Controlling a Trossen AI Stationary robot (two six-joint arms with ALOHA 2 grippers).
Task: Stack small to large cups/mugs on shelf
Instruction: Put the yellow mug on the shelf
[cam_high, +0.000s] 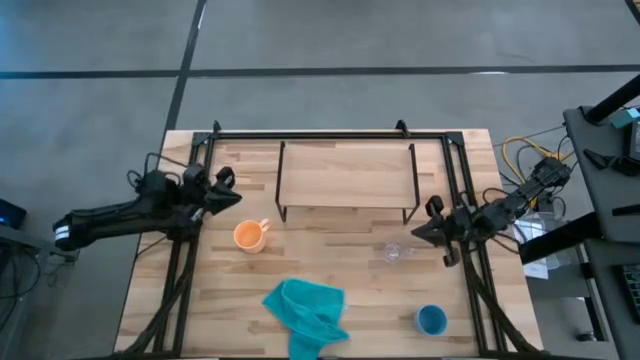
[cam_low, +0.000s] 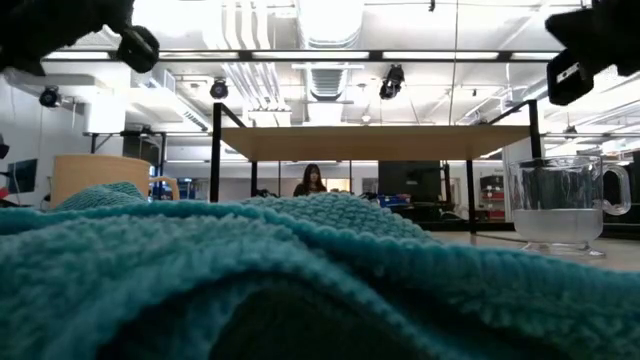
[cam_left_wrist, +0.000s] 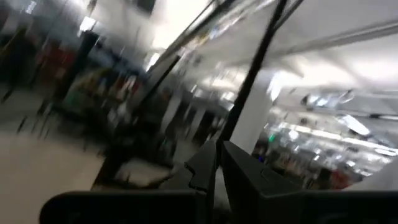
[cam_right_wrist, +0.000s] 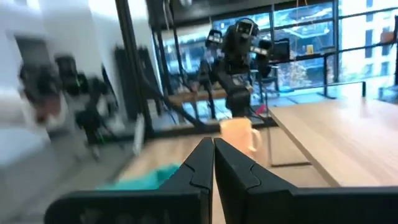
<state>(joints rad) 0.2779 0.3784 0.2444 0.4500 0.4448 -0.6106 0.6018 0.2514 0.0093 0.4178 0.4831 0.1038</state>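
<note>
The orange mug (cam_high: 249, 236) stands upright on the table in front of the shelf's left end; the right wrist view shows the mug (cam_right_wrist: 239, 134) too. The tiny clear glass cup (cam_high: 393, 252) sits near the shelf's right end and shows large in the low view (cam_low: 565, 204). The blue cup (cam_high: 431, 320) stands near the table's near right corner. The shelf (cam_high: 347, 178) is a light board on black legs at the far middle. My left gripper (cam_high: 232, 192) hovers shut left of the shelf, beyond the mug. My right gripper (cam_high: 418, 233) hovers shut just right of the glass cup.
A crumpled teal cloth (cam_high: 308, 312) lies at the table's near middle and fills the low view's foreground (cam_low: 250, 290). Black frame rails (cam_high: 330, 133) run along the table's far edge and sides. Bare wood lies between the mug and the glass cup.
</note>
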